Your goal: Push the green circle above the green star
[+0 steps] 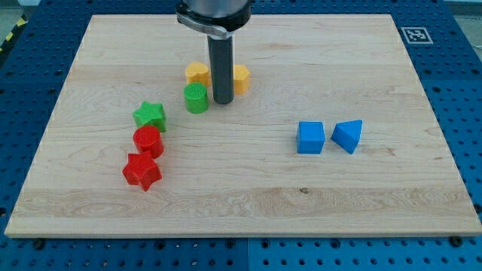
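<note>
The green circle stands up and to the right of the green star, a short gap apart. My tip is just to the right of the green circle, close to it; I cannot tell if it touches. The rod rises from the tip to the view's top and hides part of the yellow blocks behind it.
Two yellow blocks, one left of the rod and one right of it. A red circle and a red star lie below the green star. A blue cube and a blue triangular block sit at the right.
</note>
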Controlling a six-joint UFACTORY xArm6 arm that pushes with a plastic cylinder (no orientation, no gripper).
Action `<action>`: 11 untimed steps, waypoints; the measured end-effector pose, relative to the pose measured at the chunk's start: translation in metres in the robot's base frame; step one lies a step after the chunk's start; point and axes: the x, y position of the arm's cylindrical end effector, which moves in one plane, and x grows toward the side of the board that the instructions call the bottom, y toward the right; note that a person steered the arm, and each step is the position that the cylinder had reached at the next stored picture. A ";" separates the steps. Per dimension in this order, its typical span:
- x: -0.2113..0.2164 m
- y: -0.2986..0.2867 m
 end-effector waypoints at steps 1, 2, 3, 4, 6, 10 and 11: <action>0.000 -0.012; 0.000 -0.031; 0.000 -0.043; 0.000 -0.049; 0.000 -0.063; -0.003 -0.054; -0.001 0.002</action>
